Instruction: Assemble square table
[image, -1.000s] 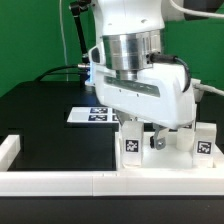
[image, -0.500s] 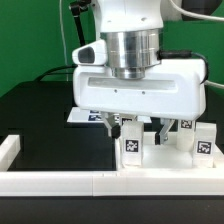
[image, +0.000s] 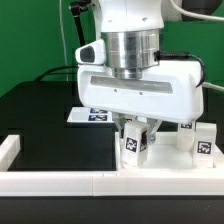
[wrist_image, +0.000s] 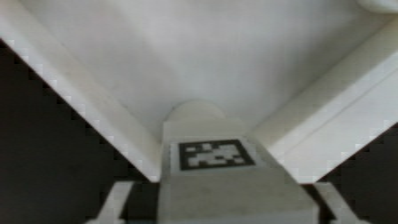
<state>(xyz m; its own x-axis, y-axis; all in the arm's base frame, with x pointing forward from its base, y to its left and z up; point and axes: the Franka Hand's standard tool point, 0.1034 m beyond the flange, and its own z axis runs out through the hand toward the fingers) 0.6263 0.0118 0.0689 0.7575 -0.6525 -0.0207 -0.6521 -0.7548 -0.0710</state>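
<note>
A short white leg (image: 134, 146) with a black-and-white tag stands slightly turned on the white square panel (image: 165, 166) at the exterior view's lower right. My gripper (image: 137, 128) comes down from above and its fingers sit on either side of the leg's upper part, shut on it. In the wrist view the leg (wrist_image: 217, 175) and its tag fill the space between my fingers (wrist_image: 116, 200), with the panel (wrist_image: 196, 50) behind it. My gripper (wrist_image: 222, 208) straddles the leg. Another tagged leg (image: 203, 143) stands upright at the panel's right.
A long low white border rail (image: 50, 181) runs along the front, with a short end piece (image: 8, 150) at the exterior view's left. The marker board (image: 88, 115) lies on the black table behind my hand. A green backdrop stands behind.
My hand turned from an angled pose to square-on a second ago. Since half a second ago it has turned a little and closed its fingers, and the leg between the fingers has turned slightly.
</note>
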